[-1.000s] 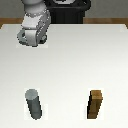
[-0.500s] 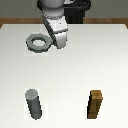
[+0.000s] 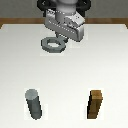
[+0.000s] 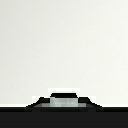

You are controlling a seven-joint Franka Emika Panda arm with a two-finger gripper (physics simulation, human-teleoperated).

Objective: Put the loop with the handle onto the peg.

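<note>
The loop with the handle [image 3: 53, 43] is a flat grey ring held above the white table, its handle caught in my gripper [image 3: 62, 37], which is shut on it. The ring sticks out toward the exterior view's left of the hand. The peg [image 3: 34, 104] is an upright dark grey cylinder standing near the front of the table on the exterior view's left, well apart from the ring. In the wrist view only a grey piece of the held loop with the handle [image 4: 63, 101] shows between dark finger parts, over bare white table.
A brown wooden rectangular block [image 3: 95, 104] stands upright near the front on the exterior view's right, level with the peg. The white table [image 3: 100, 60] ends at a wooden edge at the back, beside the robot's base.
The arm has carried the ring from the back left toward the middle of the table, rightward in the exterior view. The ring stays in the shut gripper. Peg and block have not moved.
</note>
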